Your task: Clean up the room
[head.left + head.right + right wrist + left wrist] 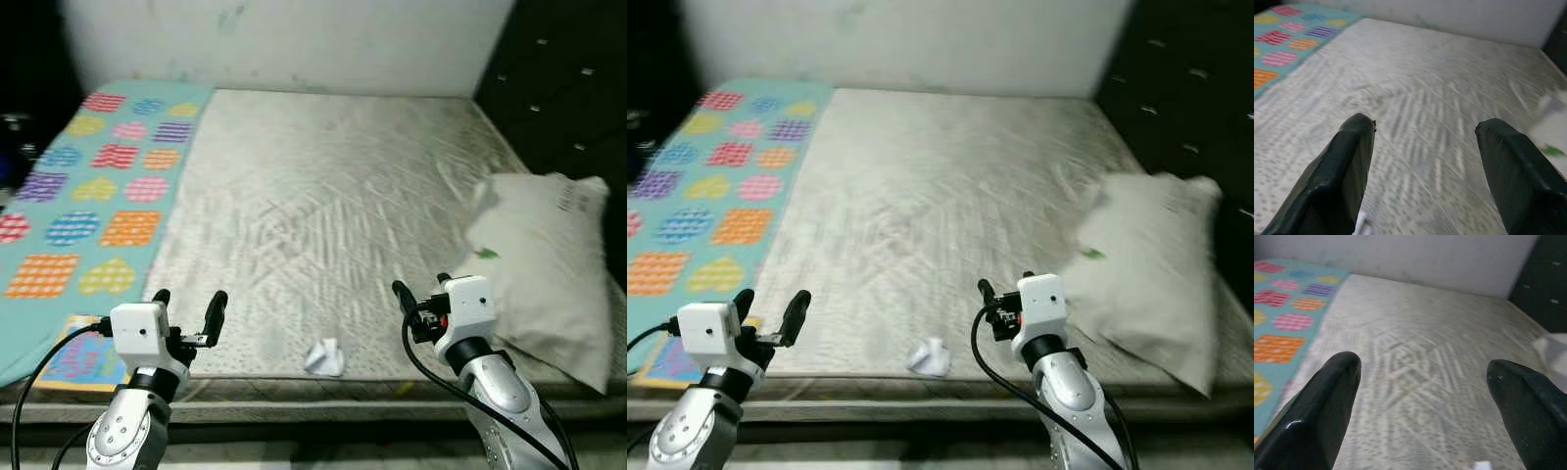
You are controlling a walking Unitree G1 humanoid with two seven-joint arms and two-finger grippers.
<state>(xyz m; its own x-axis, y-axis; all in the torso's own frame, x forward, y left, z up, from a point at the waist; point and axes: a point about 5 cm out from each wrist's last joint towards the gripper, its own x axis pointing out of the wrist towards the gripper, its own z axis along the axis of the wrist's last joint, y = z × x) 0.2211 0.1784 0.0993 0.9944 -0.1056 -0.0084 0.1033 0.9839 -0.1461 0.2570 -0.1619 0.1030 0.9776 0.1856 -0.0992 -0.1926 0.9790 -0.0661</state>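
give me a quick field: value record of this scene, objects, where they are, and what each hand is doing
surface: bare mattress
blanket: teal patterned blanket over the mattress's left side
pillow: white pillow at the right edge
trash: crumpled paper near the front edge, between the two hands
book: colourful book at the front left corner
left hand: open, holding nothing, raised at the front edge
right hand: open, holding nothing, raised beside the pillow

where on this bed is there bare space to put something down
The widest free patch is the middle of the grey patterned mattress, bordered by the teal quilt with coloured hearts, the white pillow and the wall. The near edge is tighter: a crumpled white paper lies between the left gripper and right gripper, both open.
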